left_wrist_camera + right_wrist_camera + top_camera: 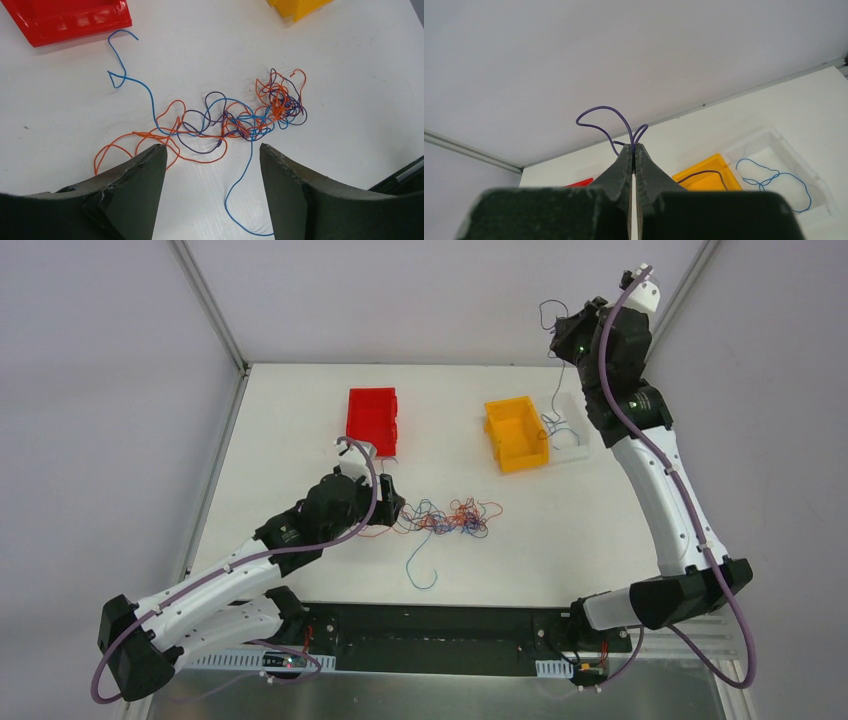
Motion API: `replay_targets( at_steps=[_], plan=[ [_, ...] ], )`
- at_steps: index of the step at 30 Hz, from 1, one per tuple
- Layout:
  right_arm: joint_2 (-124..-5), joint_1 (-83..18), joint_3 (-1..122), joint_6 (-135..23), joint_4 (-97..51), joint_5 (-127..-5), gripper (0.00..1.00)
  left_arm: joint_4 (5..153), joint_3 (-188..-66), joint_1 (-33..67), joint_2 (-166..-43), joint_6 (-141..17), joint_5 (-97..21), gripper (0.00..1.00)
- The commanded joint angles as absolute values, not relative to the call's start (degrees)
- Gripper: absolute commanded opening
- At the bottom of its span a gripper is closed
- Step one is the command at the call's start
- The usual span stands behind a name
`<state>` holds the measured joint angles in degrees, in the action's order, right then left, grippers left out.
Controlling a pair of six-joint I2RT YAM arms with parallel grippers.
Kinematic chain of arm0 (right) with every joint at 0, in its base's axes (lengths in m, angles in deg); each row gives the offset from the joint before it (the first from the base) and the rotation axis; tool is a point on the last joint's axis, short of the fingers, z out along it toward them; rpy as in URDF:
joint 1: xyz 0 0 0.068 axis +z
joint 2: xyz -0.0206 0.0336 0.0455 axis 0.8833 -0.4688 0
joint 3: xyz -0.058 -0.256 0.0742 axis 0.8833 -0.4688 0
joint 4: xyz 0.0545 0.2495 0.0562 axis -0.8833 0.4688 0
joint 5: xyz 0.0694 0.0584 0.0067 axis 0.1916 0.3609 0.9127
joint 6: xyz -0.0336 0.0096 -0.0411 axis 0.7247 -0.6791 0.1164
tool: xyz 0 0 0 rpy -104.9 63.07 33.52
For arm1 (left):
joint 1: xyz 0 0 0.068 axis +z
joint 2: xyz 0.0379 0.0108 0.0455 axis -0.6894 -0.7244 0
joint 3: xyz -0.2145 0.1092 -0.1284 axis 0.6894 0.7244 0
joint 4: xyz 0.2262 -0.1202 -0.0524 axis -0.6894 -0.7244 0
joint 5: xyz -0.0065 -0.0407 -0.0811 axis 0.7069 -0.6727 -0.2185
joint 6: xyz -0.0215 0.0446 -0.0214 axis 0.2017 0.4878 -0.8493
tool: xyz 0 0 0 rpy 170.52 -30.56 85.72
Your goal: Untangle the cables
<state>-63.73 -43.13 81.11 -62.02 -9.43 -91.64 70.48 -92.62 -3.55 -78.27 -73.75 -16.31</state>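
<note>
Because the job is to pull the cables apart, the top view shows the two arms doing different things. The knot of cables (455,517) lies in the middle of the white table (290,440). One loose blue strand (420,568) curls just in front of it. The left arm (230,575) is low and stretched out over the table. The left gripper (390,502) sits right at the left edge of the knot, likely so it can pick a strand. The right arm (660,490) stands tall over the far right corner. The right gripper (560,335) holds a thin purple wire (560,385) that hangs down toward the yellow bin (516,435) and the clear tray (575,445). It is probably held so high so that the long wire hangs free of the knot. A red bin (372,420) sits at the back, near the left gripper. In the left wrist view, the two fingers stand wide apart with nothing between them, aimed down at the table. Orange, blue and purple strands spread out just past the tips and bunch tightest at the far right. In the right wrist view, the fingers are pressed tight together on the purple wire, which loops up above the tips. Below them, the clear tray has a blue wire (774,177) in it, and a dark wire curves across the yellow bin. So it looks like each colour gets its own box.
</note>
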Motion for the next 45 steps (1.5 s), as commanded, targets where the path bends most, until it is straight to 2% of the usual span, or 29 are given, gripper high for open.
replay_targets(
  at_steps=[1,21,27,31,39,42,45],
  plan=[
    [-65.7,-45.5,82.9,-65.0,-12.4,-88.3,0.00,70.1,-92.6,-2.9,-77.5,-74.9,-14.9,0.70],
    [-69.6,-46.8,70.4,-67.4,-16.2,-86.7,0.00,70.2,-92.3,-3.0,-80.3,-75.6,-14.1,0.70],
    [-73.7,-47.5,64.5,-67.5,-19.2,-85.9,0.00,70.6,-92.1,-3.0,-80.6,-75.5,-13.6,0.70],
    [-77.6,-47.8,62.2,-67.7,-20.5,-81.2,0.00,70.7,-91.7,-3.0,-81.1,-75.8,-13.8,0.70],
    [-84.3,-48.4,66.2,-68.5,-19.4,-71.3,0.00,70.6,-90.9,-2.9,-79.7,-75.5,-13.4,0.71],
    [-85.6,-48.5,68.6,-69.6,-15.9,-71.3,0.00,70.6,-90.7,-2.8,-79.2,-75.5,-13.2,0.71],
    [-84.4,-48.5,65.6,-70.7,-15.6,-72.9,0.00,70.5,-90.5,-2.7,-78.9,-75.5,-13.1,0.71]
  ],
)
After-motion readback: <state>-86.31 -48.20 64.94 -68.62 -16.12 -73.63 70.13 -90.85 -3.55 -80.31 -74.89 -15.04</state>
